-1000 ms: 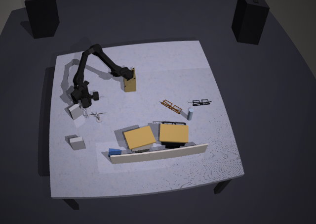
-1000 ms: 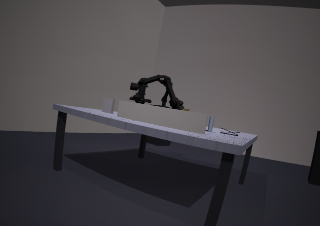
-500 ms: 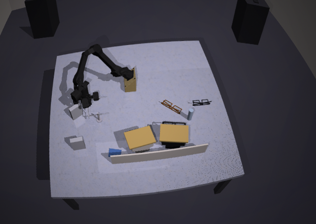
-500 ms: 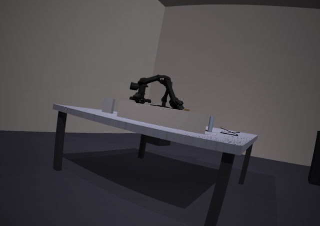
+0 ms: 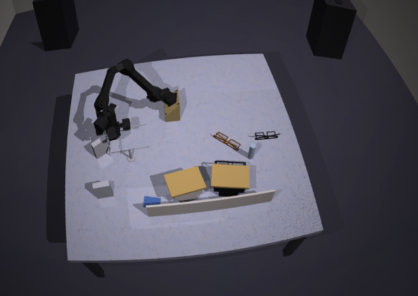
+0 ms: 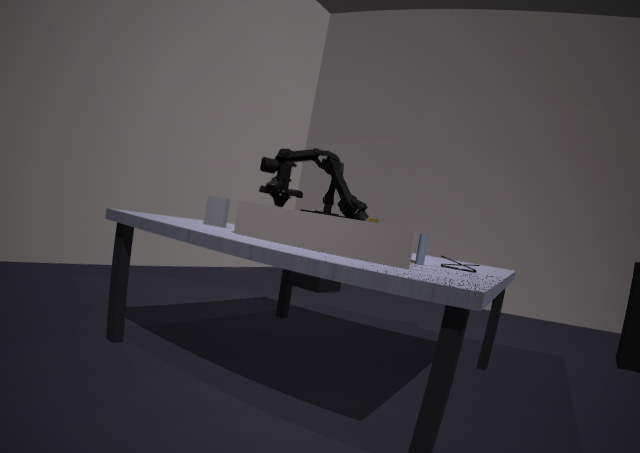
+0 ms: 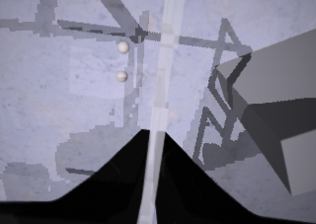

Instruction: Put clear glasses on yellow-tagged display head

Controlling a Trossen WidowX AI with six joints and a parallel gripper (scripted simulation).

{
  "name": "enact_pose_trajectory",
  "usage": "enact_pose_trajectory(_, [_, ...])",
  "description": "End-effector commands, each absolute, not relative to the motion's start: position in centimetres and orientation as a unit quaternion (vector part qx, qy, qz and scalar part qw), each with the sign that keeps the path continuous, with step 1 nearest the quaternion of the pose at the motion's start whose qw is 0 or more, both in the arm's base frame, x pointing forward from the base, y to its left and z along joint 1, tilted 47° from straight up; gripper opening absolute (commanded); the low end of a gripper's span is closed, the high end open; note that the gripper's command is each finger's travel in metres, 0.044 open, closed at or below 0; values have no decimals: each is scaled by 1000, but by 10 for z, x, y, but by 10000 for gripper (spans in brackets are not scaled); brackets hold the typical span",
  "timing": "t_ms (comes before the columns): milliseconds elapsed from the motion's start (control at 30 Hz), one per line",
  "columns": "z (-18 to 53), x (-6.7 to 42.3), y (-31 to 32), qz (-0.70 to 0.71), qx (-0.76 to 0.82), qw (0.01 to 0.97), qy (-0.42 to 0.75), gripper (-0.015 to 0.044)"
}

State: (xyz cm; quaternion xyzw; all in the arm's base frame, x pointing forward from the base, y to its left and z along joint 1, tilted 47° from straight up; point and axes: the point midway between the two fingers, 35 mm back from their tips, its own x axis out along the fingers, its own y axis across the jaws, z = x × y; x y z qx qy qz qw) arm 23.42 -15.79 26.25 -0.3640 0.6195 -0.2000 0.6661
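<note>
My gripper (image 5: 113, 138) (image 6: 281, 197) (image 7: 152, 138) is at the table's left side, pointing down, shut on the clear glasses (image 5: 130, 148) (image 7: 160, 98). In the wrist view a clear bar of the glasses runs up from between the dark fingers, with two small white nose pads (image 7: 122, 61) to its left. The glasses hang just above the table. Two tan-topped display heads stand at the front middle: the left one (image 5: 185, 181) on a pale base, the right one (image 5: 230, 176) on a black base. A blue tag (image 5: 151, 200) lies by the left head. I see no yellow tag.
A grey box (image 5: 99, 148) (image 7: 276, 101) stands right beside the gripper; another grey box (image 5: 101, 187) (image 6: 217, 210) is nearer the front. A long beige panel (image 5: 209, 203) (image 6: 320, 231) fronts the heads. Orange glasses (image 5: 226, 140), black glasses (image 5: 266, 135) (image 6: 457, 264) and a pale blue cylinder (image 5: 251, 150) (image 6: 421, 248) lie right.
</note>
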Motion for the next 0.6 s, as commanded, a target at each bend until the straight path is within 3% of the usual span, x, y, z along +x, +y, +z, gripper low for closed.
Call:
enact_pose_trajectory(0, [276,233,-145,-203,-365,666,619,0])
enact_pose_trajectory(567, [248,270,-95,-239,-296,715,587,0])
